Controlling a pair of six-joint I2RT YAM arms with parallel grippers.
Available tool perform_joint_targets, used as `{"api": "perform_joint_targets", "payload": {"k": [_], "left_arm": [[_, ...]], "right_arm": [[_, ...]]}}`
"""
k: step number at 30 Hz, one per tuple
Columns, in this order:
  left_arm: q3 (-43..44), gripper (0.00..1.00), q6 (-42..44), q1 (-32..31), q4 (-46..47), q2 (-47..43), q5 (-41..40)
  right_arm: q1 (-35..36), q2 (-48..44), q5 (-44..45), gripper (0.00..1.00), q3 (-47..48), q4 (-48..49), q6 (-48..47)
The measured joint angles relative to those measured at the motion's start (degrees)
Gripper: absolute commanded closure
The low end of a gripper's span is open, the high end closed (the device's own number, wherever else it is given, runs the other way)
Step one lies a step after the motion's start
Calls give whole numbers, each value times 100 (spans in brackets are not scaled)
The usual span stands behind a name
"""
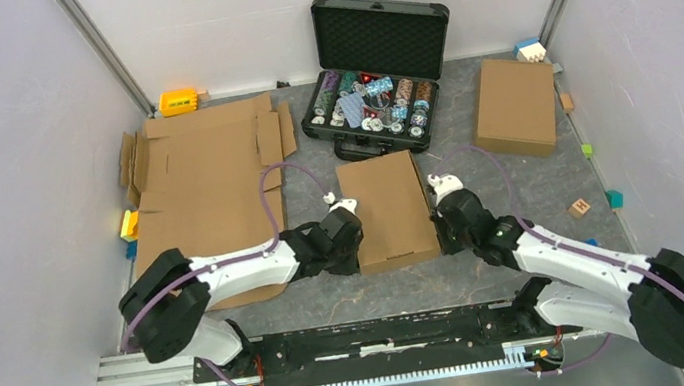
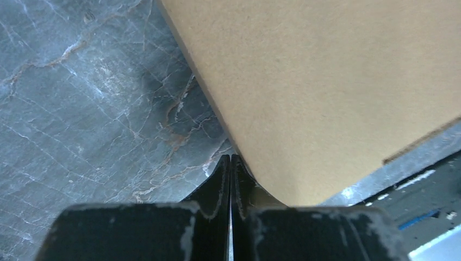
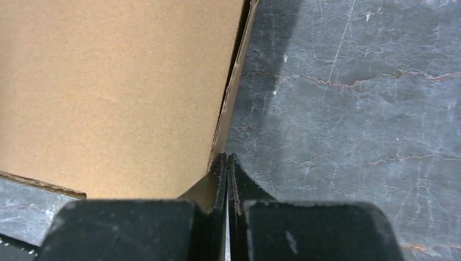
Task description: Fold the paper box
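**Both claws clenched at the sides of the closed box**

- The paper box [image 1: 387,209] lies flat on the tabletop [image 1: 523,218], lid down, between the two claws.
- Left claw [image 1: 350,220]: clenched, nothing held. The box [image 2: 326,81] sits just right of its tip [image 2: 230,163], which is at the near left corner. Whether it touches or stands a hair off, I cannot tell.
- Right claw [image 1: 440,201]: clenched, nothing held. The box [image 3: 119,81] sits just left of its tip [image 3: 226,160], which meets the right side wall low down. A dark seam runs along that wall beyond the tip.
- Beyond the left claw lies a flat cardboard sheet [image 1: 205,182]. Beyond both claws is an open black case [image 1: 372,78], and beyond the right claw a second closed box [image 1: 515,105].

Step in hand, as I judge it: the folding looks nearly done, with the claws squaring the box from both sides.

The next move probably calls for checking the right-hand seam. If the lid sits proud there, press it down with a closed tip. Keep the push even from both sides so the box does not skid or twist on the smooth stone.
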Motion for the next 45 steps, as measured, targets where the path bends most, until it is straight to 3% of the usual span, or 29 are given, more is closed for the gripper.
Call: {"api": "perform_joint_targets", "payload": {"k": [8,13,19,26,32,34,38,45], "left_arm": [[63,98,-4,-52,-118,120,-144],[24,98,0,48,-37,-487,-168],[-251,98,0,295,-24,-1021,-201],[-317,98,-2,295,-17,-997,-175],[-133,98,-22,94,304,-269,-17],[17,98,-7,-37,94,9,-142],[83,98,-13,-61,-175,245,-273],[83,98,-11,-136,-140,52,-354]], "right_arm": [[396,337,857,100,444,-723,232],[367,221,2009,100,684,-1390,632],[11,-59,2483,100,627,-1784,756],[-48,-162,2551,100,468,-1993,750],[400,-116,1121,100,459,-1167,719],[837,157,1176,100,621,-1119,699],[1029,686,1386,100,975,-1333,778],[1154,407,1895,100,992,-1725,1222]]}}
